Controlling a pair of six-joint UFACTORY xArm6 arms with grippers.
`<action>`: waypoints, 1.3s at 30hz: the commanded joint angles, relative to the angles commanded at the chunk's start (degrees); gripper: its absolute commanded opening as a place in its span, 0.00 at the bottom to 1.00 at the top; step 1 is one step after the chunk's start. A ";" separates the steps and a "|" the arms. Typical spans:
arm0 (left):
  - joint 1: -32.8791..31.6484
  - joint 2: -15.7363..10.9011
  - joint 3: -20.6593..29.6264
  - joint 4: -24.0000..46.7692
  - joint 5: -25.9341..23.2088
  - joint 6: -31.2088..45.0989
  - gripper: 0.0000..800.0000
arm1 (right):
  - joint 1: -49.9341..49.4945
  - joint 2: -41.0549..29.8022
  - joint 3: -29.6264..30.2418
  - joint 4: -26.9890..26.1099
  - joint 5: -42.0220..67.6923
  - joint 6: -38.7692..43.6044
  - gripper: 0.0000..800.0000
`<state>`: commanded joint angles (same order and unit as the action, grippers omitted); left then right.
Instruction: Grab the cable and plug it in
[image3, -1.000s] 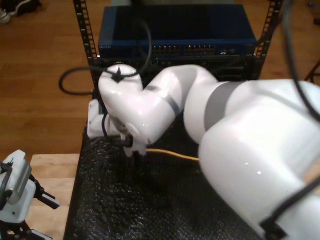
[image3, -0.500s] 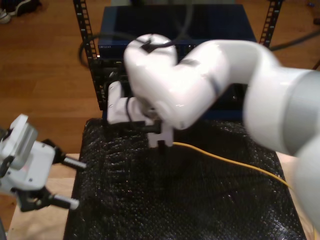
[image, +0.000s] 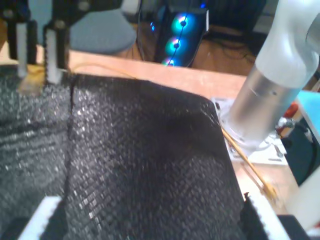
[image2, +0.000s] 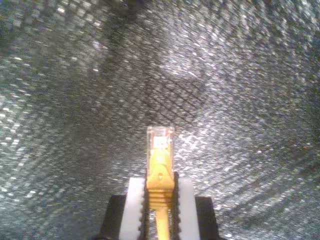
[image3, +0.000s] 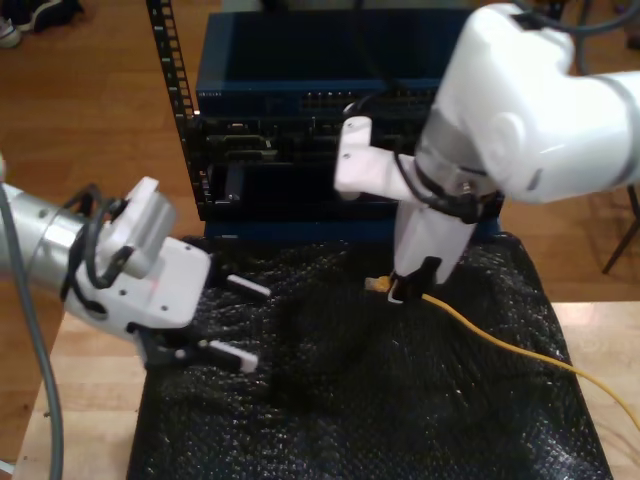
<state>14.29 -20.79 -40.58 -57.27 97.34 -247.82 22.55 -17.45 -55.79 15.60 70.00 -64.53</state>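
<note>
My second gripper (image2: 160, 200) clamps the cable (image2: 160, 172) behind its plug (image2: 160, 140), my first gripper (image3: 240, 320) spread wide; trailing slack may drag the plug askew before insertion.

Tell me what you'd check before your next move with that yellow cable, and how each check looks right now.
1. Cable held by my second gripper: ok.
2. Clear plug pointing out past the fingertips: ok.
3. Cable trailing free across the black mat: ok.
4. My first gripper open, apart from the cable: ok.
5. Plug lined up with a port on the blue switch: not ok, it is low over the mat.
6. Which port is free: cannot tell.
</note>
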 joint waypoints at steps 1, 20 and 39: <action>-0.62 0.18 0.00 -0.97 -0.53 0.00 1.00 | -0.26 -0.53 0.09 0.62 0.79 -0.62 0.01; -4.22 2.64 -2.20 -10.46 -1.49 -0.97 0.97 | 0.00 -3.43 -0.26 5.01 6.86 -1.93 0.01; -4.22 3.08 -1.93 -10.46 -2.46 -0.44 0.92 | 2.90 0.09 -6.33 8.97 8.35 -1.76 0.01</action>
<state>10.07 -17.71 -42.52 -67.74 94.88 -248.26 25.45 -17.36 -62.12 24.57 78.35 -66.29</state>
